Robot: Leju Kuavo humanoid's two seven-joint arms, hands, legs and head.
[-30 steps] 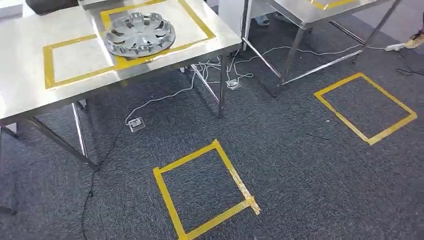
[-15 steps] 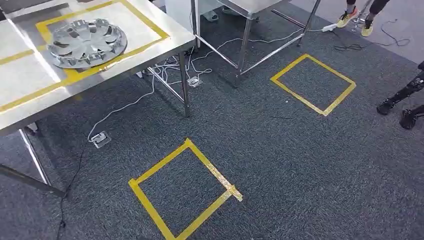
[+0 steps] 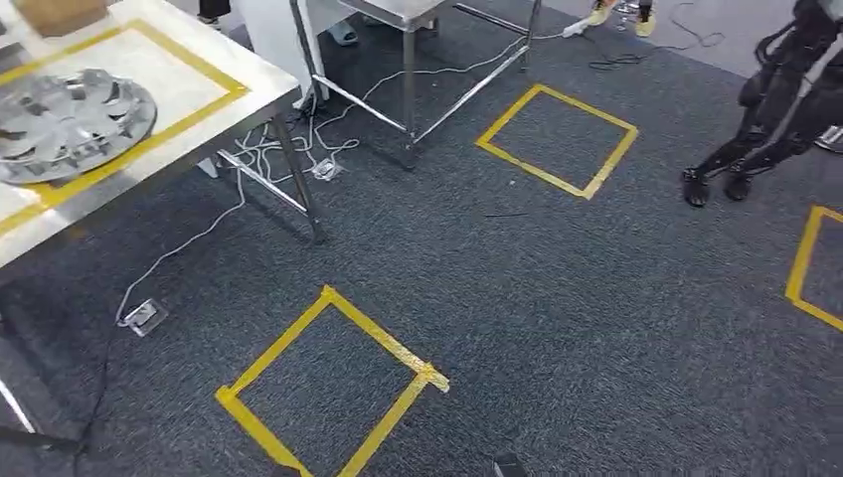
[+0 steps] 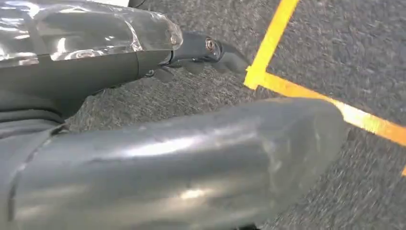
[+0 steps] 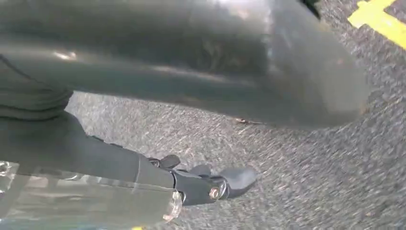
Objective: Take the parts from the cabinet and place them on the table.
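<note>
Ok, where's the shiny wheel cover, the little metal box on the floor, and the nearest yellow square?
wheel cover (image 3: 70,119), head view, on its spoked face.
metal box (image 3: 145,316), head view, on its top.
yellow square (image 3: 375,332), head view, on its far tape edge.

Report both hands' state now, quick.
Left hand: holds nothing, fingers apart, open above the carpet.
Right hand: holds nothing, fingers apart, open above the carpet.
</note>
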